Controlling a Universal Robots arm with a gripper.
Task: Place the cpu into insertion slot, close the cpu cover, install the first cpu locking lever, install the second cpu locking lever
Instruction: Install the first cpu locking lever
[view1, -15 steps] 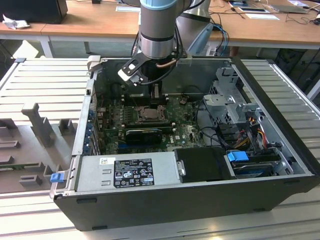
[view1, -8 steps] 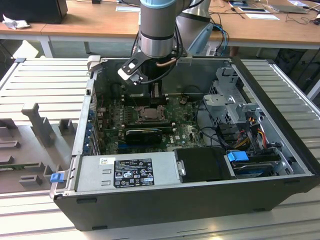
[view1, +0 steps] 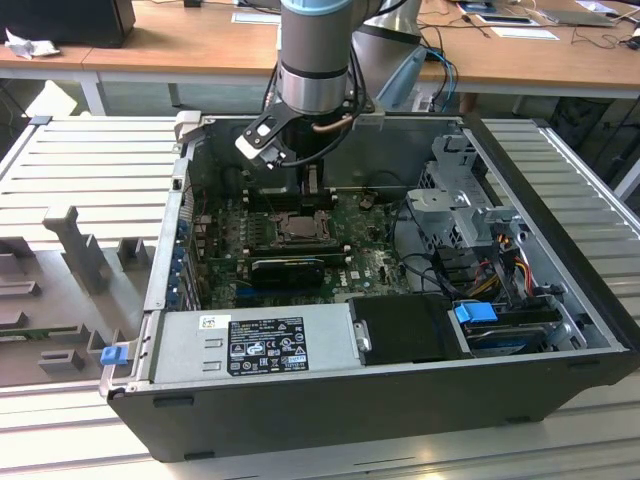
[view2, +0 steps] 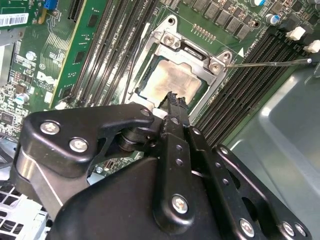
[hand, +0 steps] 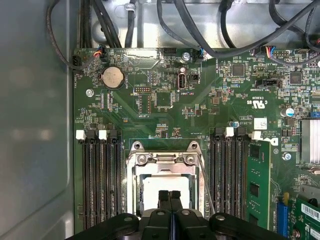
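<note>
Done: the cpu (view2: 172, 80) sat in the insertion slot (view1: 280, 222), and the cpu cover (view2: 192, 52) looked down.
Left: a lever (view2: 265, 63) stuck out, unlocked.
Gripper (hand: 170, 196): above the cpu, jaws pressed together.

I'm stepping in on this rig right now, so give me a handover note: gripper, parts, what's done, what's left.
Gripper: shut, empty, tips over the cpu.
Done: the cpu lies in the insertion slot; the cpu cover is down around it.
Left: a thin locking lever sticks out from the slot, unlatched; the other lever I cannot judge.
</note>
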